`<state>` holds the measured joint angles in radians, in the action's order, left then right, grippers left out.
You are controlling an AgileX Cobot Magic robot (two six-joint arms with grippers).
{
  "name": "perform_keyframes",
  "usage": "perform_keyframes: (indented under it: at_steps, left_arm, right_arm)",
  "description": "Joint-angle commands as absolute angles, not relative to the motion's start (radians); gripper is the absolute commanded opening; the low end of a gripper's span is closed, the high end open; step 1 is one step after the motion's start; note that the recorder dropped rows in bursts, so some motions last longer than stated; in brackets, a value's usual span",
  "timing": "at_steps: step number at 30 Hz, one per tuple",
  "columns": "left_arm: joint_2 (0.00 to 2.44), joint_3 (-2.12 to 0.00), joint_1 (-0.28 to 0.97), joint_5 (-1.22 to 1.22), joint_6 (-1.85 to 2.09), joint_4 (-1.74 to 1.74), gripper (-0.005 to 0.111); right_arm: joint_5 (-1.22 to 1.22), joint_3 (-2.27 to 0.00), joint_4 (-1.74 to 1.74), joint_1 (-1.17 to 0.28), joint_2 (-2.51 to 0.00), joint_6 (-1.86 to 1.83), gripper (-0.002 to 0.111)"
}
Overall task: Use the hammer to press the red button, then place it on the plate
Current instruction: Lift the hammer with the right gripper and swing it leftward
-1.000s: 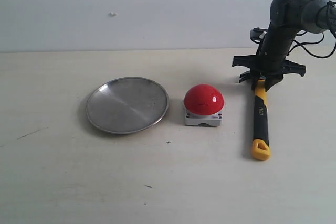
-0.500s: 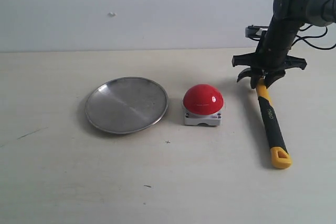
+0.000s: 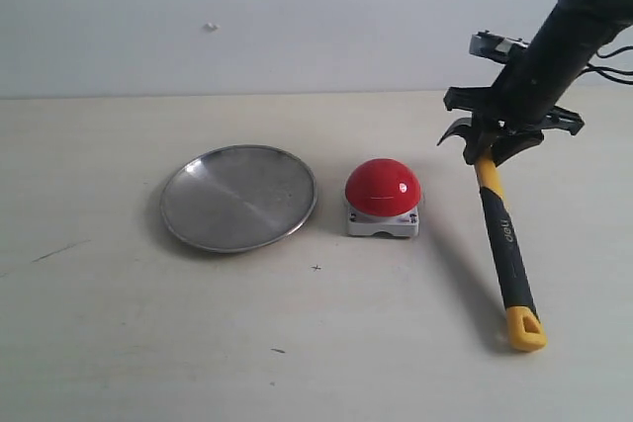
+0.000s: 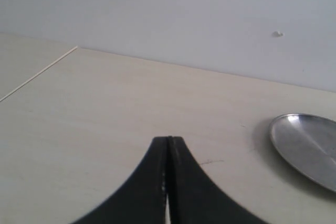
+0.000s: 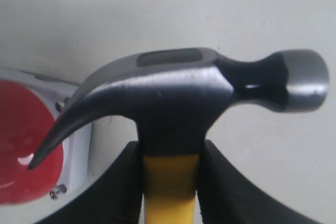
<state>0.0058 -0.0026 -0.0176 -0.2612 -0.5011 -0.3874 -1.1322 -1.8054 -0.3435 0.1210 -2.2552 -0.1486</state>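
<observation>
Exterior view: right hand (image 3: pixel 492 148) clamped on the claw hammer (image 3: pixel 506 244) just under its head. The handle slants down, its yellow looped end low by the bench (image 3: pixel 148 343); can't tell whether it touches. The hammer sits right of the red button (image 3: pixel 383 188), apart from it. The steel plate (image 3: pixel 237 197) is just left of the button.

Right wrist view only: fingers (image 5: pixel 121 182) pinch the yellow neck on both sides, claw pointing toward the button.

Left hand (image 4: pixel 168 182) appears only in the left wrist view: jaws pressed together, plate's edge nearby.
</observation>
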Motion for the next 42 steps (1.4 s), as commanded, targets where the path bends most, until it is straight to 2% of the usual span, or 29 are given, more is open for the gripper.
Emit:
perform_keyframes:
  at_steps: [1,13,22,30,42]
  left_arm:
    - [0.000,0.000,-0.010,-0.260,-0.501,-0.388,0.000]
    - [0.000,0.000,-0.010,-0.260,-0.501,-0.388,0.000]
    - [0.000,0.000,-0.010,-0.260,-0.501,-0.388,0.000]
    - [0.000,0.000,-0.010,-0.260,-0.501,-0.388,0.000]
    - [0.000,0.000,-0.010,-0.260,-0.501,-0.388,0.000]
  right_arm:
    - [-1.135,-1.721,-0.462,0.173,-2.169,-0.264,0.000]
    - [-1.153,-1.453,-0.919,0.274,-2.040,-0.645,0.000]
    - [-1.162,-1.264,-1.140,0.278,-2.031,-0.880,0.000]
    - [-1.221,-1.118,-1.526,0.278,-2.030,-1.156,0.000]
    - [-1.221,-0.973,-1.704,0.278,-1.982,-1.308,0.000]
